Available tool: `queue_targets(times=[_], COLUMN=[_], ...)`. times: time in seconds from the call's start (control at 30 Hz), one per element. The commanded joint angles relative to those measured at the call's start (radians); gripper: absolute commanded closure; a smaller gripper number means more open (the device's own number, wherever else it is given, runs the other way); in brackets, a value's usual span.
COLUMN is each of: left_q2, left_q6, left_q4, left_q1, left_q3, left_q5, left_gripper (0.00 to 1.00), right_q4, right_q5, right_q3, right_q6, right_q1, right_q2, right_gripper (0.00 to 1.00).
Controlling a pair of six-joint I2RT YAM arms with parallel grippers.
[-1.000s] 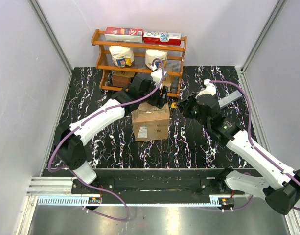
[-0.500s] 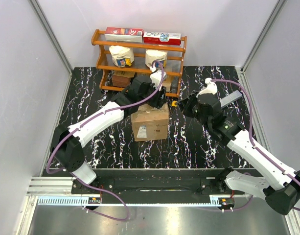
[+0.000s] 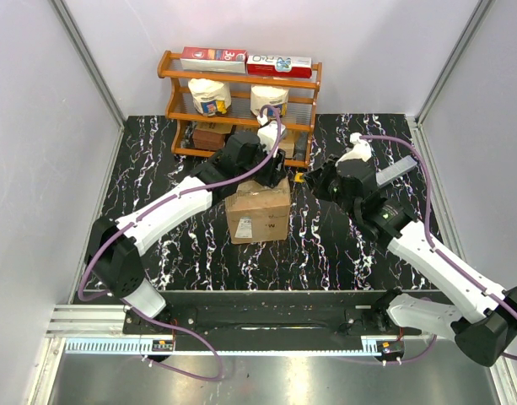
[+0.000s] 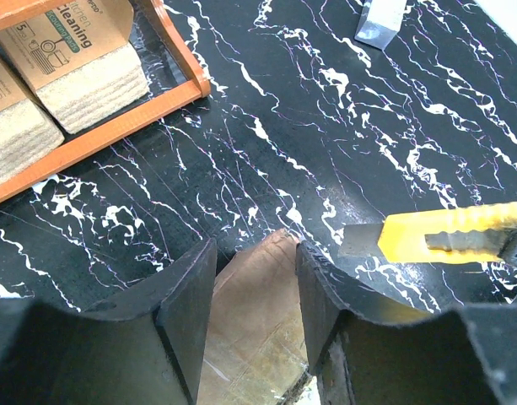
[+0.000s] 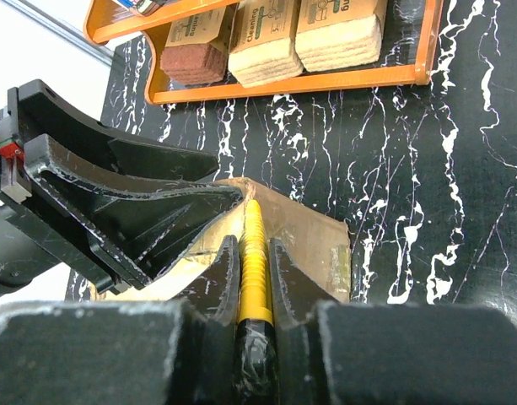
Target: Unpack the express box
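The left gripper (image 4: pixel 255 250) has its 2 black fingers (image 4: pixel 186 308) standing astride the far top edge of the express box (image 3: pixel 260 211), with brown cardboard filling the gap; whether they truly pinch it I can't tell. The right gripper (image 5: pixel 254 246) is clamped on a yellow utility knife (image 5: pixel 255 272) whose grey blade points at that same edge, just beside the left fingers; any contact is hidden. The box sits on the black marbled table (image 3: pixel 148 177), just in front of the orange rack (image 3: pixel 239 81). It shows a white label and a black "W" toward its near edge, the label's print too small to read. A sponge packet (image 4: pixel 68 38) on the rack's bottom shelf reads "cleaning". The left arm stretches diagonally from the near left, and the right arm bends in from the near right. A grey block (image 3: pixel 394 173) lies beside the right wrist.
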Motion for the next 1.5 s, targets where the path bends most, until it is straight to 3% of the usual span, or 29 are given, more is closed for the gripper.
queue_targets(times=[0.0,1.17,1.47], left_q2=[-0.024,-0.019,0.025], left_q6=[0.016,0.013,-0.046], left_q4=[-0.073,-0.074,-0.159], left_q1=[0.003,0.003,0.001], left_q3=[-0.034,-0.04,-0.009], left_q5=[-0.035,-0.042,-0.15], left_gripper=[0.54,0.55,0.61], right_q4=[0.07,0.071,0.048], right_q5=[-0.006,-0.026,-0.142], right_q3=[0.035,0.021,-0.003], right_q6=[-0.014,-0.029,-0.05], right_q1=[-0.001,-0.001,-0.002], right_q2=[0.0,0.055,0.055], right_gripper=[1.0,1.0,1.0])
